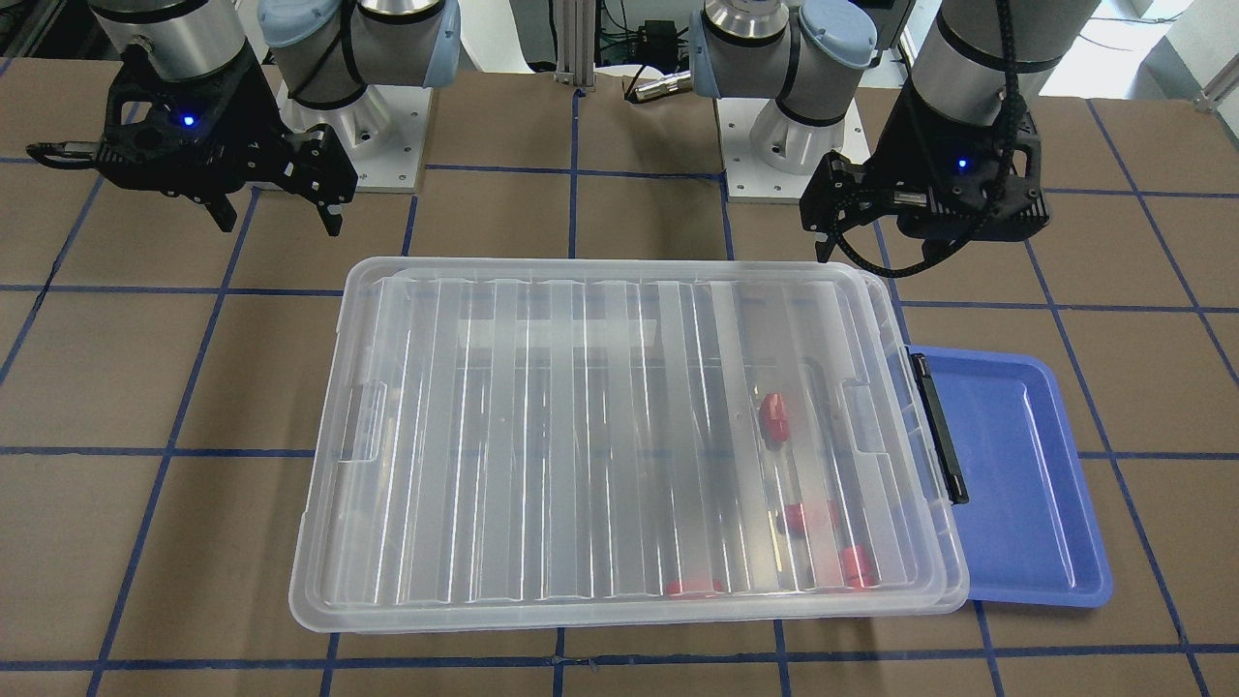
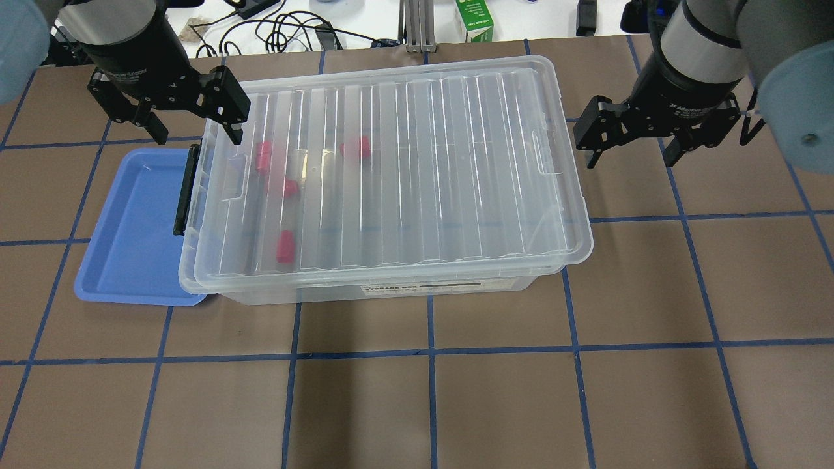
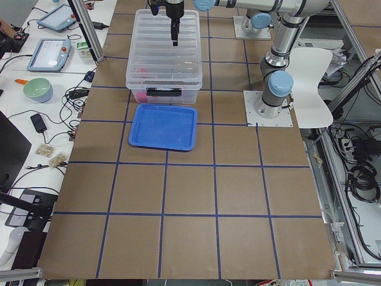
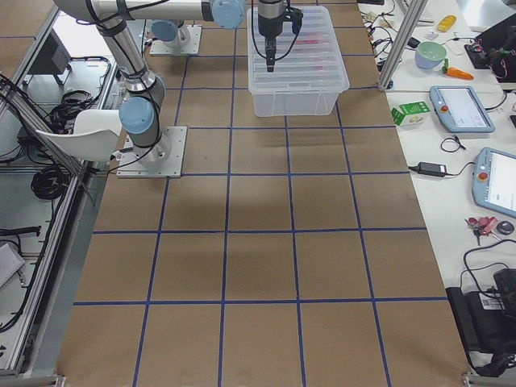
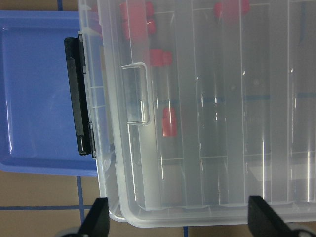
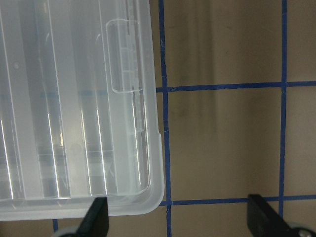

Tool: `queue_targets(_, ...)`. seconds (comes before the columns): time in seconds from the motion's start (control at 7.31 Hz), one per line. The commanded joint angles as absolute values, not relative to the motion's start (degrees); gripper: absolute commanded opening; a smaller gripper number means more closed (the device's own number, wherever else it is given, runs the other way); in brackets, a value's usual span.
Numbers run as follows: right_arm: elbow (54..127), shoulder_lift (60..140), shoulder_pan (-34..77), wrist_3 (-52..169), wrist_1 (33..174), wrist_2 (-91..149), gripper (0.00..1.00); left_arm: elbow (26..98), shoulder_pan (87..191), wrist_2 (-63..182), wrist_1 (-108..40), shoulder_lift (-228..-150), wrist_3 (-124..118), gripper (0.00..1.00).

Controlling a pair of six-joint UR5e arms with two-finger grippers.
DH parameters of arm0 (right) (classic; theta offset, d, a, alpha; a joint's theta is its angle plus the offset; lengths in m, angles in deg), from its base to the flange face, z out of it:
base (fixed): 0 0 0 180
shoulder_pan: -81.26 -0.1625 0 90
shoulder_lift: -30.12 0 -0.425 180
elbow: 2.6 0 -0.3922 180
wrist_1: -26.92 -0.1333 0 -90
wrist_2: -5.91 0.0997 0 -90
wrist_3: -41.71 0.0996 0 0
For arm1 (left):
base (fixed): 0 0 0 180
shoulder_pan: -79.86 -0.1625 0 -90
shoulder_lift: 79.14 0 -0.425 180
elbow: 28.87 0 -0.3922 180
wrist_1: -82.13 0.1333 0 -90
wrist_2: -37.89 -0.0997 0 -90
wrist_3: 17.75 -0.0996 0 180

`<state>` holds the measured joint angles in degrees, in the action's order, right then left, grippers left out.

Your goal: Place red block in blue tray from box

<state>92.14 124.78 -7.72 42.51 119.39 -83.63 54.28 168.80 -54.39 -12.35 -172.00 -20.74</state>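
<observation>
The clear box [image 2: 391, 163] lies mid-table with its ribbed lid [image 1: 581, 436] shut and a black latch [image 2: 184, 189] at one end. Several red blocks [image 2: 285, 246] lie inside near that end, also seen in the front view [image 1: 772, 418] and the left wrist view [image 5: 169, 122]. The blue tray [image 2: 130, 228] lies empty, partly under the latch end. My left gripper [image 2: 195, 133] is open and empty above the box's latch corner. My right gripper [image 2: 630, 156] is open and empty above the table beside the box's other end [image 6: 64, 98].
The brown table carries a blue tape grid [image 2: 430, 352]. The two arm bases [image 1: 387, 145] stand behind the box. A green carton [image 2: 474, 19] and cables lie past the far edge. Side benches hold tablets [image 4: 461, 109] and a bowl [image 3: 37, 89].
</observation>
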Motion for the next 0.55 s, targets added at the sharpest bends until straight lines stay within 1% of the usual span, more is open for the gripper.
queue_targets(0.0, 92.14, 124.69, -7.68, 42.42, 119.2, -83.56, 1.0, 54.36, 168.8, -54.48, -12.35, -171.95, -20.74, 1.0)
queue_targets(0.41, 92.14, 124.6, -7.42, 42.59, 120.25, -83.65, 1.0, 54.36, 168.8, -54.75, -12.35, -171.87, -20.74, 1.0)
